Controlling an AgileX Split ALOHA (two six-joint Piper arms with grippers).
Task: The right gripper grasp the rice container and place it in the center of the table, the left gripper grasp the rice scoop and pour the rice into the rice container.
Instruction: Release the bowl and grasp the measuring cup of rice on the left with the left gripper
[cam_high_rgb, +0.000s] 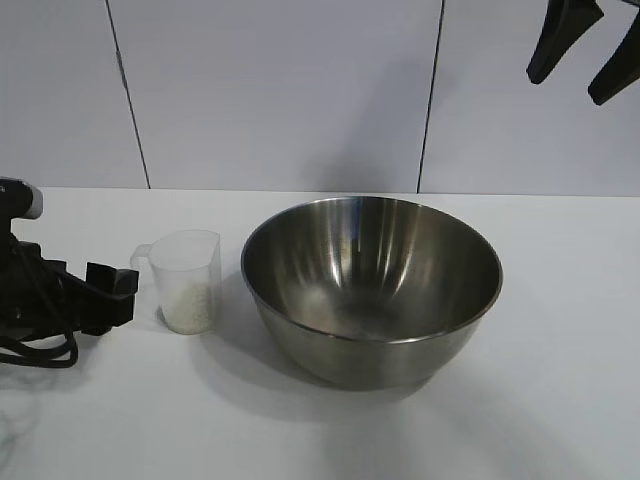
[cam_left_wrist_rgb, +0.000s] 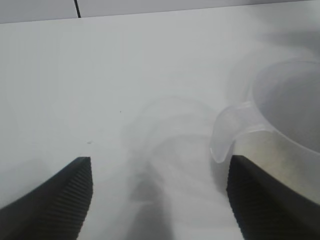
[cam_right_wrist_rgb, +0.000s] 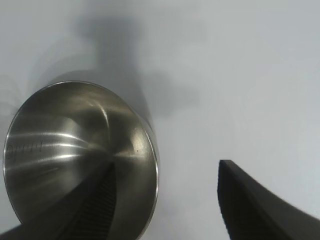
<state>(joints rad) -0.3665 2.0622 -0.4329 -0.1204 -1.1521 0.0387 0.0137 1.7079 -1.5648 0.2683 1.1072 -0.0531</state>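
Near the middle of the table (cam_high_rgb: 560, 400), a little toward 3 o'clock, stands the rice container (cam_high_rgb: 372, 290), upright and with no grains visible inside. At its 9 o'clock, just beside it with a narrow gap between them, stands the rice scoop (cam_high_rgb: 187, 280), upright, its handle turned toward 9 o'clock. The rice (cam_high_rgb: 188, 303) fills roughly its lower half.

At 9 o'clock of the scoop, low over the tabletop, sits the left gripper (cam_high_rgb: 112, 296), its dark tips close to the handle. Seen from the left wrist, its jaws stand wide apart and hold nothing; the handle lies just ahead of one finger (cam_left_wrist_rgb: 265, 200), not between the pair, and bare tabletop fills the gap.

High at 1 o'clock of the container hangs the right gripper (cam_high_rgb: 590, 55), well above the table, only its two pointed fingers showing. Its jaws are parted and hold nothing. A pale panelled wall (cam_high_rgb: 280, 90) with thin dark seams closes the far edge of the table at 12 o'clock.
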